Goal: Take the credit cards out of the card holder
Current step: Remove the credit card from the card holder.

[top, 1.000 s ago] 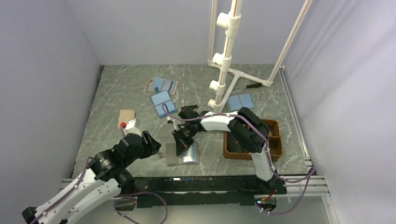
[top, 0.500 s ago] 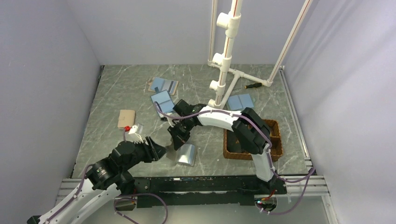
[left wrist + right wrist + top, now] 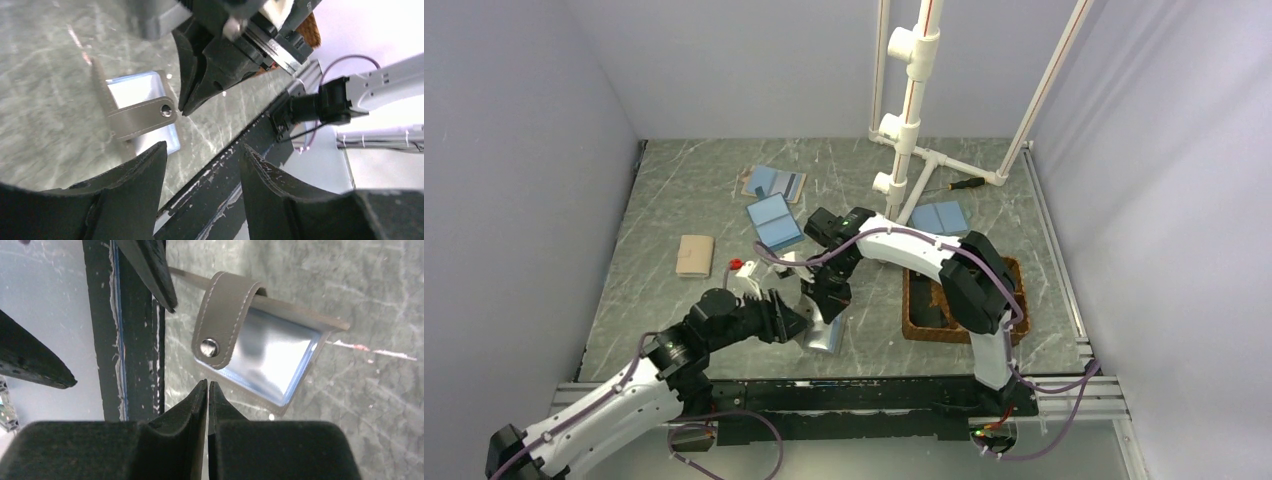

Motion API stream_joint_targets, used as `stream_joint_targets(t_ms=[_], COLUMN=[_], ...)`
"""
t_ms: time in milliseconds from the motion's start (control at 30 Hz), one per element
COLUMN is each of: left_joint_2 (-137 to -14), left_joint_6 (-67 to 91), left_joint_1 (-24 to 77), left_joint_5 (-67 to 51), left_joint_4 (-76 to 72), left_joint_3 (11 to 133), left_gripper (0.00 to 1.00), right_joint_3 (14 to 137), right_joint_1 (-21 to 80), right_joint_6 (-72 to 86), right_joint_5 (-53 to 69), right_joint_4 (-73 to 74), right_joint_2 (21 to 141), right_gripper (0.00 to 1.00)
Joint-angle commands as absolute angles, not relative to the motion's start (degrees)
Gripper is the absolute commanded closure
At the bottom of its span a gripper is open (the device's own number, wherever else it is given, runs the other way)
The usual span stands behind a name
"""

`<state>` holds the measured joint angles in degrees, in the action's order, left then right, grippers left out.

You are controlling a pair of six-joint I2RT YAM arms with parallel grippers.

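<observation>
Left arm (image 3: 594,415), right arm (image 3: 904,245) | wore white shells over black joints | carried purple cables (image 3: 352,56) looped along the links | ended in matte black tapered fingers (image 3: 135,180), scuffed pale at edges | bore red dot (image 3: 735,264) on white block at 12 o'clock of left wrist

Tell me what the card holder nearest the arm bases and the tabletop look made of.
Card holder: probably leather or faux leather; tan strap with stitched edges and a metal-looking snap; light-blue inside glossy, catching glare. Tabletop: grey-green marble look, pale veins, slight sheen; stone or printed laminate, can't tell.
</observation>
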<state>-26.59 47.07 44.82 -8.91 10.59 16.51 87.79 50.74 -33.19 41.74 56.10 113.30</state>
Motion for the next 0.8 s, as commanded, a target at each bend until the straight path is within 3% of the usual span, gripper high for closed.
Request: stream_joint_targets(t_ms=[0,233,500,767], left_joint_2=[-32.61,-40.47,-46.38,-45.53], left_joint_6=[42.95,40.81,39.45,41.61], left_joint_1=[44.61,44.77,45.0,45.0], left_joint_5=[-20.25,-26.14,-14.34,-4.07], left_joint_4=[-2.56,-4.79,6.76,7.48], left_joint_3=[18.16,19.92,20.16,17.76], left_gripper=[0.4,0.39,0.38,0.36], right_joint_3=[86.29,87.28,86.48,84.64], right_joint_1=[50.8,50.88,50.56,50.45], right_joint_6=[-39.26,-36.71,-34.83,-36.71], right_joint_5=[40.41,40.33,34.53,35.25], right_joint_4=[59.17,58.13,56.19,56.92], right_joint_2=[107.02,109.25,106.22,102.12], right_gripper=[0.92,0.92,0.92,0.92])
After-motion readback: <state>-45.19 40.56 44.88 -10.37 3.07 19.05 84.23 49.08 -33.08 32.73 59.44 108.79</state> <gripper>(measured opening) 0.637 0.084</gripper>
